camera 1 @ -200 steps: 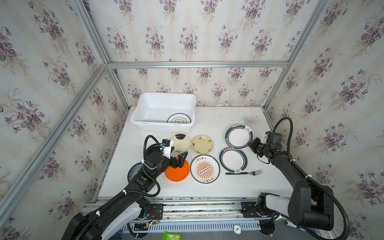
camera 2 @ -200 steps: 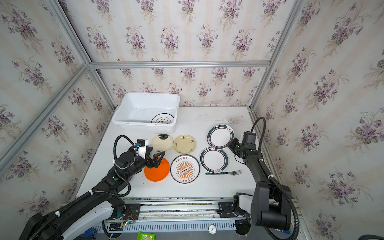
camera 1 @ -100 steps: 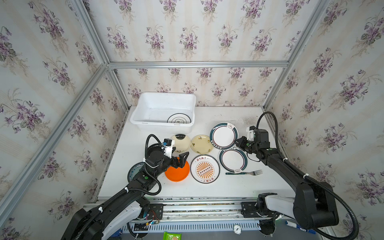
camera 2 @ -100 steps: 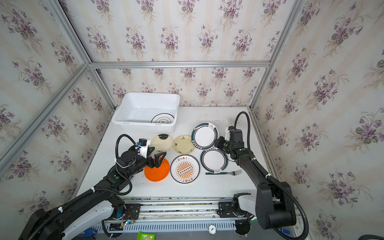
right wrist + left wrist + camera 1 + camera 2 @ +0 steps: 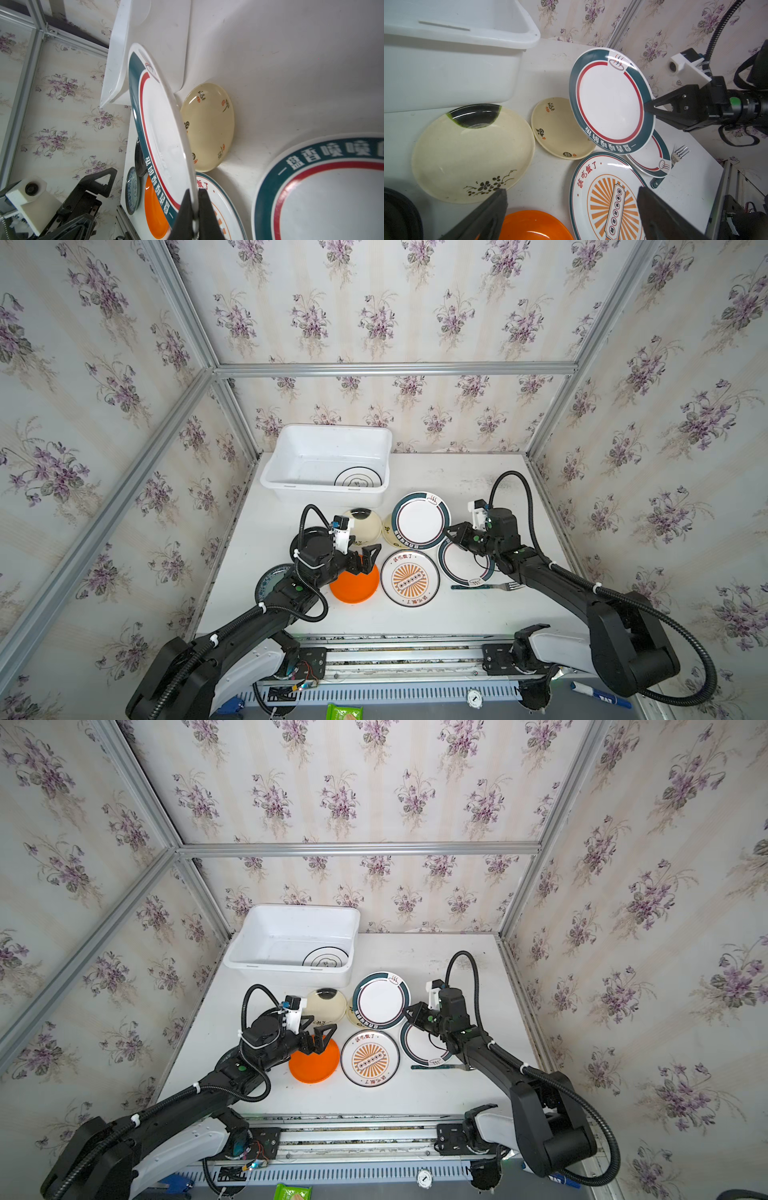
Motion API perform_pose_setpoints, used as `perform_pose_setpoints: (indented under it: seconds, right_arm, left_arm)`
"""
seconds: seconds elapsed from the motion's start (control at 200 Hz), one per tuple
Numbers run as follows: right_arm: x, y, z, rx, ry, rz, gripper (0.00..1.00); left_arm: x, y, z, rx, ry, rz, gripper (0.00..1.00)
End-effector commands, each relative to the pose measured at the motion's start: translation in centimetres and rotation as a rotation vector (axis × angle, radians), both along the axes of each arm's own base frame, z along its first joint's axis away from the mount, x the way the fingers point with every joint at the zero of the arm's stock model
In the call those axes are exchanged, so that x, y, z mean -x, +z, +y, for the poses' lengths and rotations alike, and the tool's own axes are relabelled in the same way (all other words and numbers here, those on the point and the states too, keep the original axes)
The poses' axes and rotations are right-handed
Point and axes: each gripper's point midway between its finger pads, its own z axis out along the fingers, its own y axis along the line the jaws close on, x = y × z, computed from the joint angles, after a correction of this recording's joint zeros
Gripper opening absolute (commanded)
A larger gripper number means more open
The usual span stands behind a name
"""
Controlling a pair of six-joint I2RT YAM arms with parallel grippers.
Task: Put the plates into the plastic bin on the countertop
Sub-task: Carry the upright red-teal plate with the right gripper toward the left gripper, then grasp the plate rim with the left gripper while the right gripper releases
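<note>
In both top views the right gripper [image 5: 449, 532] is clamped on the right-hand rim of a teal-ringed plate [image 5: 421, 521], which is lifted off the countertop [image 5: 465, 477] and tipped up; the plastic bin [image 5: 324, 494] lies far and left of that plate, its long axis running left to right and its near right corner just beyond the plate's far edge, so I judge the carry must go far-left and up over the near wall [image 5: 291, 975]. A ringed plate [image 5: 357, 480] lies flat in the bin's right end. The left gripper [image 5: 365, 556] hangs with jaws spread wide and empty above the far edge of the orange plate [image 5: 355, 589], so the right arm alone has the load. In the left wrist view the held plate [image 5: 610, 99] stands steeply tilted over a small cream plate [image 5: 560, 131] and a second teal-ringed plate [image 5: 652, 158] lying flat beside the fork [image 5: 679, 154]; it is glossy, with a white centre, a thin red line and a broad teal band carrying white characters. In the right wrist view the held plate [image 5: 162, 133] shows almost edge-on, one black finger on each face, with the bin [image 5: 149, 31] past its far end; how deep the fingers [image 5: 207, 216] bite is hard to tell, probably only the rim
</note>
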Motion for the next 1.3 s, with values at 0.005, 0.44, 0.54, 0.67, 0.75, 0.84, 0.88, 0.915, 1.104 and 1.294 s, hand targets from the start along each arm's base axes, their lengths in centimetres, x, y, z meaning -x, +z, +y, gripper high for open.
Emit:
perform_pose_setpoints:
  seconds: [0.005, 0.44, 0.54, 0.67, 0.75, 0.84, 0.88, 0.915, 1.104, 1.294]
  right_arm:
    - [-1.1, 3.2, 1.4, -0.079, 0.042, -0.150, 0.00]
    - [-0.5, 3.1, 6.2, -0.151, 0.140, -0.203, 0.00]
    - [-0.4, 3.2, 6.9, -0.172, 0.150, -0.213, 0.00]
    - [-0.3, 3.0, 7.4, -0.181, 0.162, -0.211, 0.00]
    - [-0.2, 3.2, 7.6, -0.184, 0.169, -0.219, 0.00]
    - [-0.1, 3.3, 7.7, -0.185, 0.171, -0.222, 0.00]
    - [-0.1, 3.3, 7.7, -0.185, 0.173, -0.225, 0.00]
    - [-0.1, 3.3, 7.7, -0.184, 0.173, -0.225, 0.00]
    - [-0.1, 3.1, 7.7, -0.177, 0.171, -0.221, 0.00]
    - [-0.2, 3.1, 8.0, -0.193, 0.184, -0.233, 0.00]
  left_arm:
    - [-0.5, 1.2, -0.4, 0.019, -0.004, -0.040, 1.00]
    - [-1.0, 1.0, -1.6, 0.020, -0.053, -0.028, 1.00]
    - [-1.1, 0.9, -1.6, 0.014, -0.054, -0.026, 1.00]
    - [-1.2, 0.7, -1.7, 0.007, -0.058, -0.026, 1.00]
    - [-1.3, 0.7, -1.8, 0.007, -0.062, -0.022, 1.00]
    - [-1.4, 0.6, -1.9, 0.008, -0.065, -0.014, 1.00]
    - [-1.5, 0.5, -1.9, 0.008, -0.063, -0.010, 0.99]
    - [-1.7, 0.4, -1.8, 0.007, -0.060, -0.008, 0.99]
    - [-1.8, 0.8, -2.6, 0.026, -0.121, -0.003, 0.80]
    - [-2.5, 0.9, -2.1, 0.067, -0.106, 0.008, 0.52]
